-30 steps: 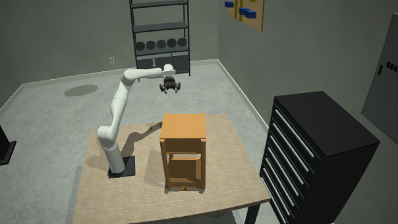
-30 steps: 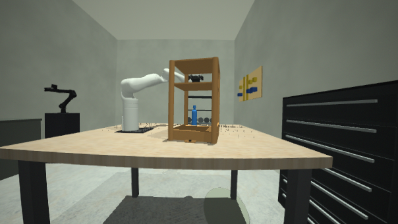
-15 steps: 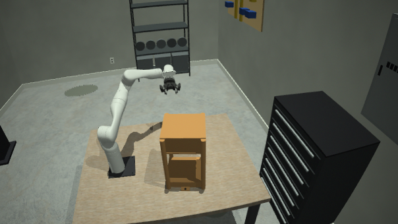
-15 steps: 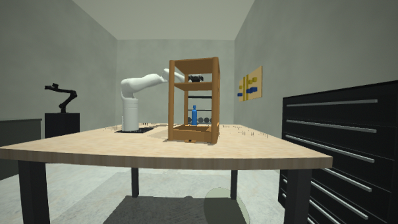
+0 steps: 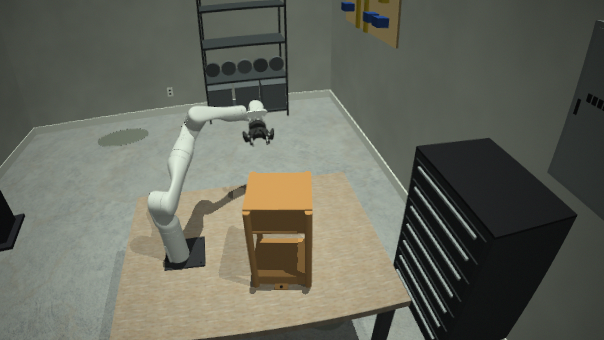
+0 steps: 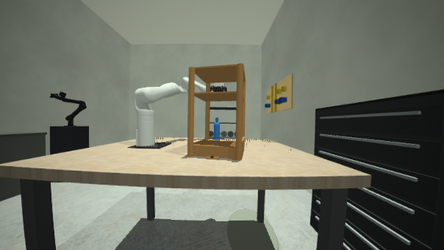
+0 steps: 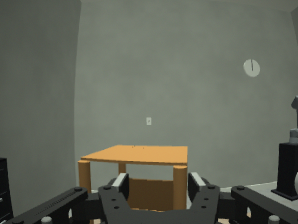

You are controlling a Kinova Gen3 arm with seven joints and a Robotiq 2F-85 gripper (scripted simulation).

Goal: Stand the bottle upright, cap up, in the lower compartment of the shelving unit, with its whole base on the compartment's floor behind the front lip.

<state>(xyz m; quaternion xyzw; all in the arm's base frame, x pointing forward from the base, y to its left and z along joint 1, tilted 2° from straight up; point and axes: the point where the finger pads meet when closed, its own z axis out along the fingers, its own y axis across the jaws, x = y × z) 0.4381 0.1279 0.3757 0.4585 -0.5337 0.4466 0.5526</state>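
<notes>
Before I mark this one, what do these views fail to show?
- Top: the bottle is absent, hidden under the shelving unit top.
- Exterior: the bottle stands cap up, but its base sits behind the front lip, so floor contact is unclear.
- Exterior: the gripper is a small dark blur behind the frame.
- Wrist: fingertips cut off; no bottle visible.

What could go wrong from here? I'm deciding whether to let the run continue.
1. The open, empty gripper hangs high beyond the shelving unit. Reaching in, it could strike the top panel or posts.
2. The slim blue bottle stands upright at the unit's lower level. A sideways nudge might topple it.
</notes>
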